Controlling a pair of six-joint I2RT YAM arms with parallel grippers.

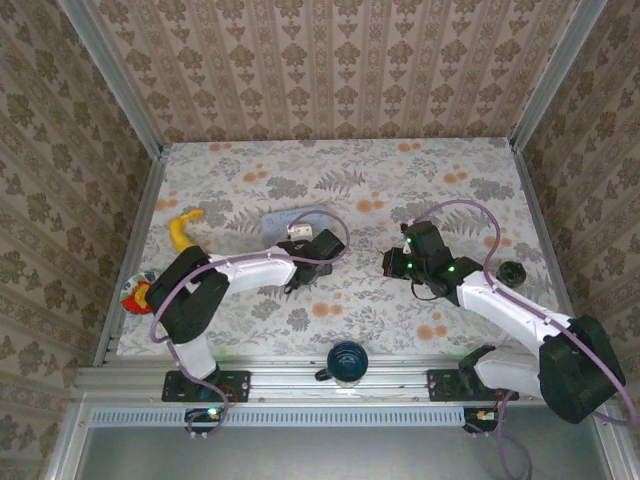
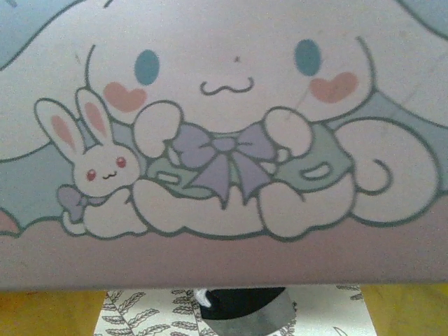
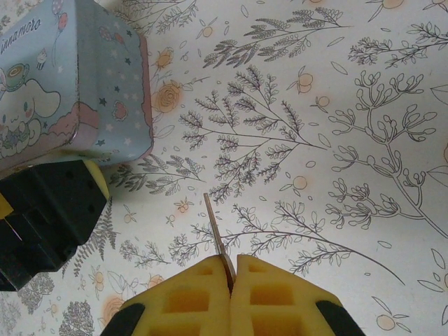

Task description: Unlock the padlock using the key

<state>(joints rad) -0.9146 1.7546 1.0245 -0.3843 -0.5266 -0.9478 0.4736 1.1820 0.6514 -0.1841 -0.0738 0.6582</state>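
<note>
Key (image 3: pixel 218 234) is being pinched by its head in the fully closed right claw (image 3: pixel 232 264). Padlock (image 2: pixel 241 308) seems to be lying against the tin (image 2: pixel 224 140), between the wide-spread, empty pads (image 2: pixel 49 313) of the left claw (image 1: pixel 305 268). With nothing bracing it, the padlock risks being shoved aside at insertion, or the key being twisted loose.

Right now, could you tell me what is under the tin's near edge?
A small dark lump, likely the padlock, shows below the edge of the tin on the flowered tablecloth; the tin covers its upper part.
</note>
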